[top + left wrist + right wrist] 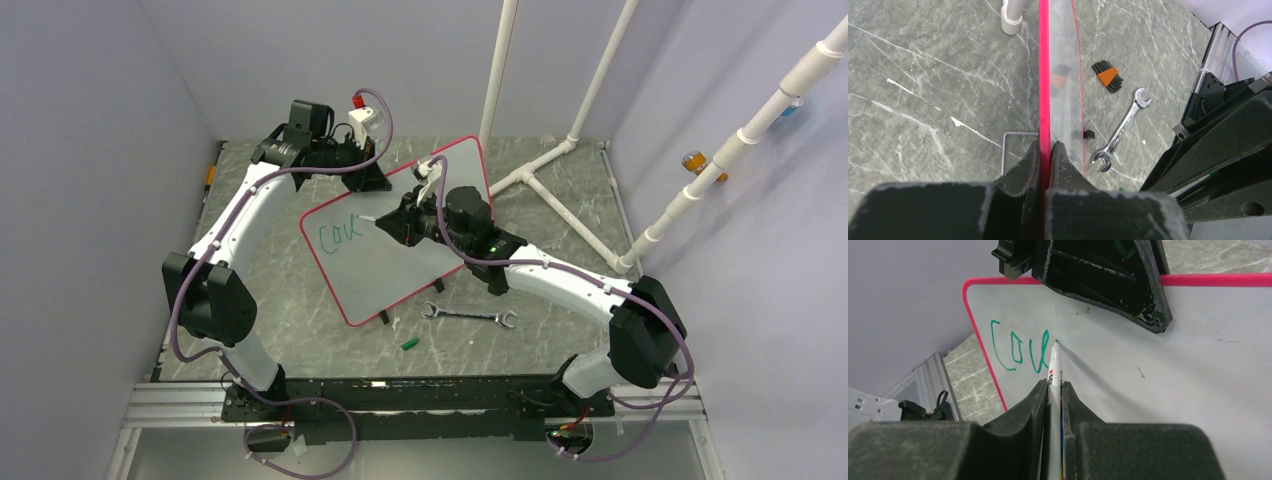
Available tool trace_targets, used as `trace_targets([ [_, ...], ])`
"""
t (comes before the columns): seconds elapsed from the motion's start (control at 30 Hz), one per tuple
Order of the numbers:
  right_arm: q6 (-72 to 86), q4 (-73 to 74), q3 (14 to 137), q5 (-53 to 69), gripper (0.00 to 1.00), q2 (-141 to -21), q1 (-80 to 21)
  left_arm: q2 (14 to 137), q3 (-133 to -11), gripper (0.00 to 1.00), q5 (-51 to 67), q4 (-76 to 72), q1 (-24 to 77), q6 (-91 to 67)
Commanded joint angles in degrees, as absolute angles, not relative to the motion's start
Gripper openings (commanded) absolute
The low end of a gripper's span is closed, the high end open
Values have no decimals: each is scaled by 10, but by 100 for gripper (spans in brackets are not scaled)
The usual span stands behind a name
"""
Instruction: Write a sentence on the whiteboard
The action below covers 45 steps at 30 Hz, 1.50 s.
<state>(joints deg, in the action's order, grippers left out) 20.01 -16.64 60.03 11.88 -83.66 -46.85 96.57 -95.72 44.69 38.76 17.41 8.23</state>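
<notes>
Your left end effector is pinched tight on the red rim of the whiteboard, jaws almost together with only the edge between them. It grips the board's far edge and holds it tilted up from the desk. Your right end effector is narrow too, clamped on a white marker whose tip touches the white face. The sentence sits in the board's upper left corner by the rim: green letters reading "Cou", with the tip at the top of the last stroke.

The left end effector's black fingers hang over the top edge just right of the writing. On the desk beside the board's near edge lies a silver wrench, and closer to the arm bases a small green cap. In the left wrist view a folded hex key set with an orange band lies near the wrench, and a small black clip juts from the board. White pipes rise behind the board on the right.

The desk is grey, marble-patterned. Pale lavender walls close it in.
</notes>
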Motion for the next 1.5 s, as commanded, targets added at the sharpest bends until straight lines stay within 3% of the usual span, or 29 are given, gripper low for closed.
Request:
trace_targets([
  [0.0, 202, -185, 580, 98, 0, -830, -464, 955, -946, 0, 401, 382, 183, 135],
  [0.43, 229, -203, 528, 111, 0, -818, -464, 954, -946, 0, 398, 382, 184, 135],
  [1.47, 213, -169, 611, 81, 0, -839, -462, 949, -944, 0, 396, 381, 185, 135],
])
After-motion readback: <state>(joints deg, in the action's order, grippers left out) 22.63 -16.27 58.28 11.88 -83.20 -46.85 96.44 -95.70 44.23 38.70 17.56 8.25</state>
